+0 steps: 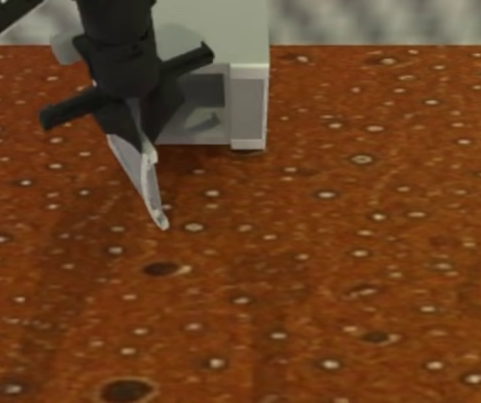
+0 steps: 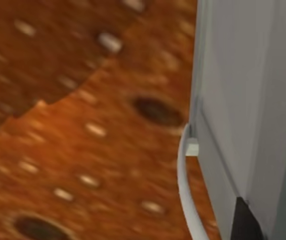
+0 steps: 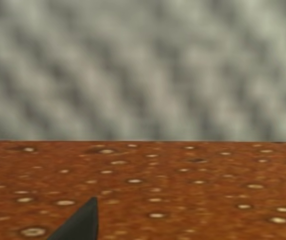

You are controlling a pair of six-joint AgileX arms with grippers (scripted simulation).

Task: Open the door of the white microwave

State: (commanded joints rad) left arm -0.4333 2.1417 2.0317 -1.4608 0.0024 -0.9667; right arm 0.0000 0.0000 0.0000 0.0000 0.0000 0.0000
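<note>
The white microwave (image 1: pixel 223 34) stands at the table's far edge, left of centre. Its door (image 1: pixel 143 180) is swung wide out toward the front, seen edge-on as a thin pale panel, and the dim cavity (image 1: pixel 202 105) is exposed. My left gripper (image 1: pixel 135 126) hangs over the door's upper edge, shut on the door at its handle. In the left wrist view the door (image 2: pixel 232 100) fills one side, with the slim white handle bar (image 2: pixel 183 185) beside it and one dark finger (image 2: pixel 243 222) against the panel. My right gripper (image 3: pixel 83 225) is parked, out of the top view.
The grey control panel (image 1: pixel 248 105) sits on the microwave's right end. The brown speckled table (image 1: pixel 349 269) stretches to the front and right. A grey textured wall (image 3: pixel 143 65) rises behind the table's far edge.
</note>
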